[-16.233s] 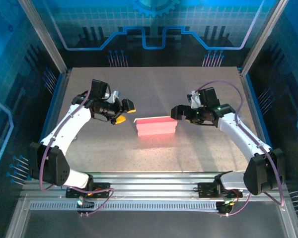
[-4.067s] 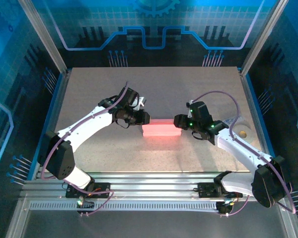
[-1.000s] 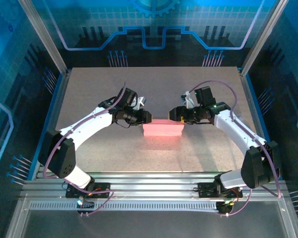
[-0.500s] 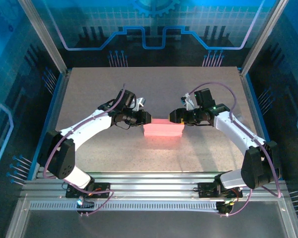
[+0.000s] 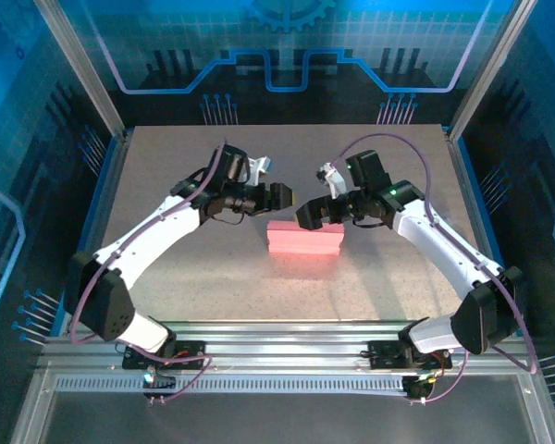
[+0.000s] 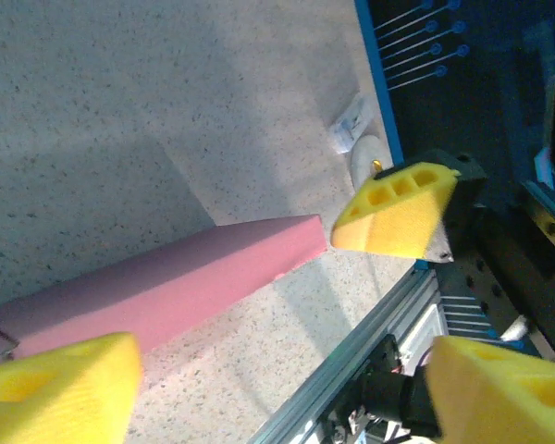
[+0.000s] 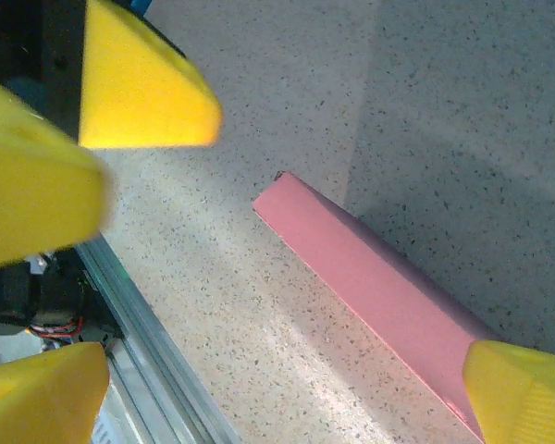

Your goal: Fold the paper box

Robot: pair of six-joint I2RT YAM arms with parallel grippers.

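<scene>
You have the paper box (image 5: 303, 238) lying folded on the middle of the bench (image 5: 166, 277), its long side running left to right. Your left tool (image 5: 285, 197) is by the box's far left corner, fingers spread wide, grasping nothing. Your right tool (image 5: 307, 215) is by the far edge, just beside the left tool, also spread wide and clear of the pink cardboard

The left arm (image 5: 150, 231) and right arm (image 5: 439, 245) stretch inward, elbows out; left gripper (image 5: 284, 197) and right gripper (image 5: 307, 215) hover nearly nose to nose, jaws spread wide.
</scene>
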